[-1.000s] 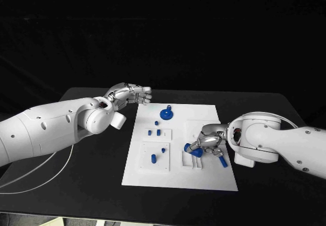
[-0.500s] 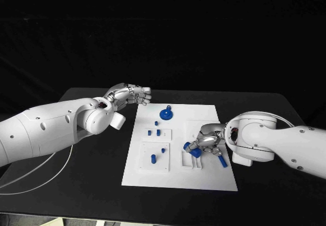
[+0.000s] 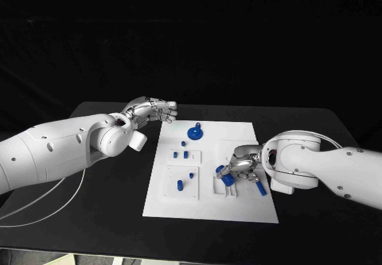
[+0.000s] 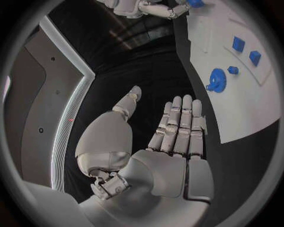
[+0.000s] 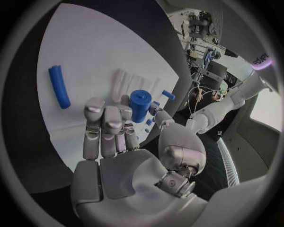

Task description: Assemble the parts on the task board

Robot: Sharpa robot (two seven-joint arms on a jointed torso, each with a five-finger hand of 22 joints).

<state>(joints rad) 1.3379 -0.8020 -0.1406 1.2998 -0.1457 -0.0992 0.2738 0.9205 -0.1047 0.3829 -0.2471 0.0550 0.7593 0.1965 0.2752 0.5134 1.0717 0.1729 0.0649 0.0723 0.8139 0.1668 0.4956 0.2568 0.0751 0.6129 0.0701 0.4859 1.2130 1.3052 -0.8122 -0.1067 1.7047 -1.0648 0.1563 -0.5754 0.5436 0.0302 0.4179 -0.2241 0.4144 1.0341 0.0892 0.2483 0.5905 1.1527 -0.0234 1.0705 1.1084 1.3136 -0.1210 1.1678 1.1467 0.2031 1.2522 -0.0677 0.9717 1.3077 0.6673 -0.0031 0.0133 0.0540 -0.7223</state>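
The white task board (image 3: pixel 239 135) lies in the middle of the black table. My right hand (image 3: pixel 241 165) hovers over its right half and pinches a short blue cylinder (image 3: pixel 225 178) (image 5: pixel 140 105) between thumb and fingers, just above a white grooved block (image 3: pixel 223 189). A blue rod (image 3: pixel 260 189) (image 5: pixel 58 86) lies on the board beside that hand. A blue gear (image 3: pixel 194 133) (image 4: pixel 217 79) sits near the far edge. Small blue pieces (image 3: pixel 182 155) stand in the left half. My left hand (image 3: pixel 151 112) (image 4: pixel 172 142) is off the board's far left corner, fingers straight, holding nothing.
Two more blue pieces (image 3: pixel 185 181) sit on a raised white panel at the board's near left. A white cable (image 3: pixel 48 207) runs over the table under my left arm. The left wrist view also catches my right hand (image 4: pixel 156 8) at the board's other side.
My right hand has stayed over the same spot with the blue cylinder still in its fingers. The left hand has stayed where it was.
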